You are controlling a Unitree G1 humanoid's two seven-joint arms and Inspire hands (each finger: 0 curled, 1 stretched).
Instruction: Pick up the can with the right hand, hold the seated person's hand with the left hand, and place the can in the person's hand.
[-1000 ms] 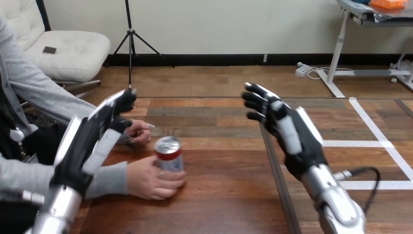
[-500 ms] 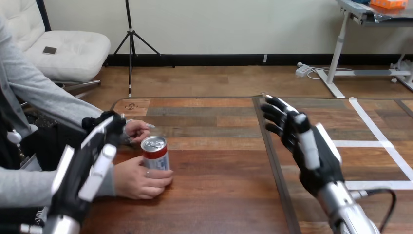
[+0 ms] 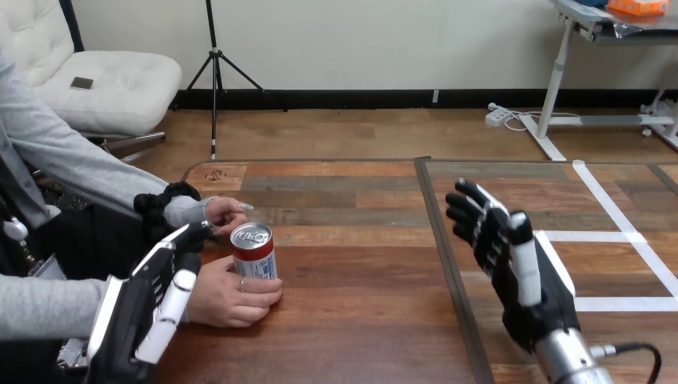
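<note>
So at the left edge, the robot's left hand [image 3: 152,308] comes up from the bottom corner with its fingers stretched out nearly straight. It lies along the grey sleeve and wrist of the person's nearer hand [image 3: 228,294], over it or right against it. I don't see any fingers wrapped round the wrist, so it reads as open and not gripping anything. Its fingertips reach up near the person's farther hand [image 3: 226,214], which rests on the wood just behind the can [image 3: 254,250]. I can't tell if that hand touches the can.

The can is upright on the table [image 3: 352,264], close to the left side and well back from the near edge. The person's nearer hand is curled round its lower half from the near-left side, so the person has it and neither robot hand does.

Right of the can there's a broad stretch of bare wood all the way to a dark strip [image 3: 444,240] that runs from the far edge toward the near one. The far edge is straight, with a rounded corner at far left.

Past the strip, the right hand [image 3: 512,264] stands up off its silver forearm with the fingers spread wide and the palm turned toward the can. It holds nothing and is well apart from the can, with open surface on both sides of it.
</note>
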